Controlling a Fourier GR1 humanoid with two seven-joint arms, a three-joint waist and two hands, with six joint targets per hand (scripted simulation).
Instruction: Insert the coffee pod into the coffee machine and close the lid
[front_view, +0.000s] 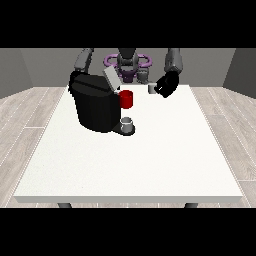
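Front view. Coffee machine (95, 107) (black, bulky) stands on the white table (150, 160) toward the view's left, its grey lid (111, 78) raised and tilted back. A red part (127, 99) shows at the machine's front, and a small grey cup (127, 122) sits on the base below it. The hand at the view's right (167, 85) hangs over the far edge of the table, well apart from the machine; a small pale object (152, 88), judged to be the coffee pod, lies against its fingertips. Whether the fingers close round the pod or merely touch it cannot be told here. The other hand is partly hidden behind the machine; some of it shows below its grey arm (83, 60) at the view's left.

Risks, as judged from this frame: the pod must cross the gap to the open top (a long carry for so small an object), so a shallow hold could let it slip onto the table. A low approach could knock the raised lid or the red part. A pod set in tilted could keep the lid from closing fully.
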